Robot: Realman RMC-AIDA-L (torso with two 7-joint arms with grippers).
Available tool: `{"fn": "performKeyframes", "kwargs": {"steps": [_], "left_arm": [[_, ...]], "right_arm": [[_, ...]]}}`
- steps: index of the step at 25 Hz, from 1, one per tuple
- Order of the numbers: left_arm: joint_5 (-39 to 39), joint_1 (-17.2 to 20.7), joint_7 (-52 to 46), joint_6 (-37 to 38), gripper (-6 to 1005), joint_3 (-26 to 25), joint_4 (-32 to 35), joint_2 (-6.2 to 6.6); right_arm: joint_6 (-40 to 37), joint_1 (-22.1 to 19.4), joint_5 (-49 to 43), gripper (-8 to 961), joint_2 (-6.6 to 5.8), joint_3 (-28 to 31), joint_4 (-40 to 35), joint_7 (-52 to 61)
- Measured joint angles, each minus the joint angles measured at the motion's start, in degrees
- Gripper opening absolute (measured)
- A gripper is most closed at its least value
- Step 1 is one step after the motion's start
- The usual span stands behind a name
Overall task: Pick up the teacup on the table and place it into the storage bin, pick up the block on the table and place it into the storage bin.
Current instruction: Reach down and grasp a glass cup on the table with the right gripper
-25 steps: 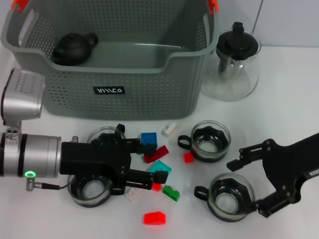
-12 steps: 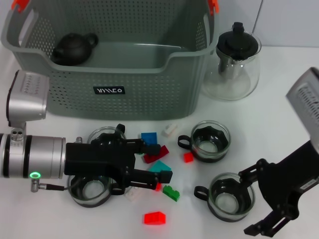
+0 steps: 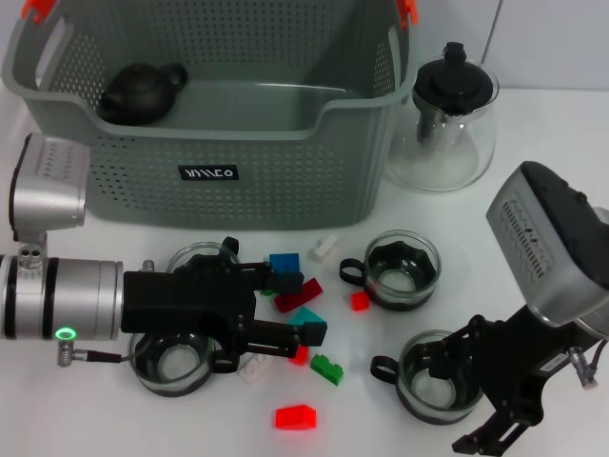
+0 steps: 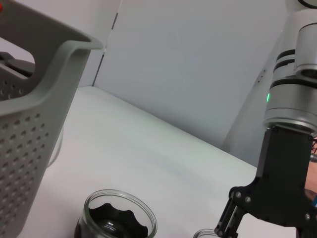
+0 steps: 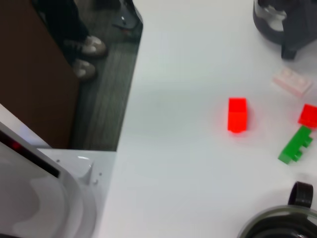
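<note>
Scattered blocks (image 3: 306, 317) and teacups (image 3: 403, 269) crowd the table before the storage bin (image 3: 209, 114).

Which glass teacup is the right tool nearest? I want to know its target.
The teacup at the front right: the right tool is right beside it. The cup behind it and the two left cups lie farther away.
</note>
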Motion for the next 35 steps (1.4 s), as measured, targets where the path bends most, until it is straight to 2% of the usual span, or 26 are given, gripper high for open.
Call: {"fn": "performKeyframes", "kwargs": {"steps": [11,22,28,33,35], "left_arm": [[0.0,0.32,0.21,-0.19,851,-0.08,0.0,0.0],[0.0,0.56,0.33,-0.2,849,-0.03,0.0,0.04],[-0.01,0.6,0.33,-0.19,849,-0.04,0.0,0.09],[-0.1,0.64,0.32,-0.19,848,-0.04,0.0,0.16],[-0.15,0.7,0.33,-0.19,848,-0.04,0.0,0.17]], "right_arm": [[4.7,0.05,-0.39,843,0.08,-7.22,0.07,2.95],[5.46,0.05,-0.19,826,0.09,-8.34,0.18,4.52],[5.0,0.05,-0.55,606,0.09,-10.23,0.42,5.79],[5.79,0.0,-1.04,379,0.09,-11.34,0.38,6.19],[6.08,-0.12,-1.04,218,0.09,-11.29,0.17,6.18]]}}
